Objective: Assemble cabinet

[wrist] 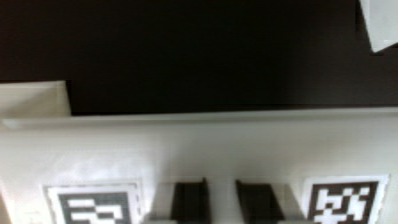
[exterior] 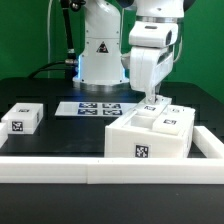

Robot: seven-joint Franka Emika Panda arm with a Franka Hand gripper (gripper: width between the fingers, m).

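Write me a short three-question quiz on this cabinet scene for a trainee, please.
1. True or false: the claw hangs above the cabinet.
2. Multiple choice: in the exterior view, where does the small loose white part lie?
A) on the table, to the left of the cabinet
B) on top of the cabinet
C) on the marker board
3. Short answer: how many marker tags show in the wrist view?

Key: 1 true; 2 A; 3 two.
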